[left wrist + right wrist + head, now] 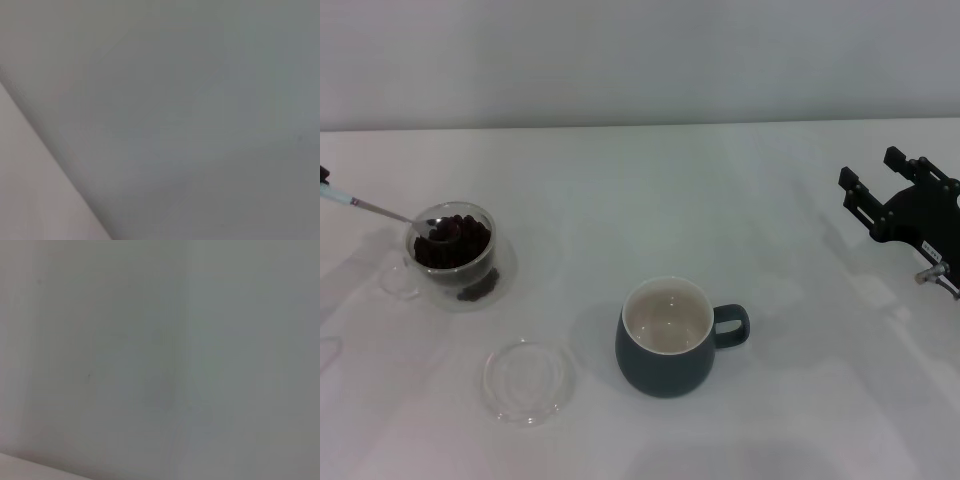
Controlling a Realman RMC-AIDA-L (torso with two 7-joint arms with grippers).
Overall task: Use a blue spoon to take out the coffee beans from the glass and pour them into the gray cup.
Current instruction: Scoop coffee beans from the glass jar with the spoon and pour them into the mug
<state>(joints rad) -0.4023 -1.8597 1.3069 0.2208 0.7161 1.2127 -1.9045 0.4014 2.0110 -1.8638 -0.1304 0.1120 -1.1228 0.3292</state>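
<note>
The glass (470,285) stands at the left of the table, holding a heap of dark coffee beans (465,245). The blue spoon (380,210) slants down from the left edge, its metal bowl resting in the beans and its pale handle end at the frame's border. Only a dark tip of my left gripper (323,174) shows there, gripping the handle. The gray cup (665,345) stands near the middle front, with no beans visible inside and its handle to the right. My right gripper (868,170) hangs open at the far right, holding nothing. Both wrist views show only blank surface.
A shallow clear glass dish (528,381) lies in front of the glass, left of the gray cup. The white table (650,200) runs back to a pale wall.
</note>
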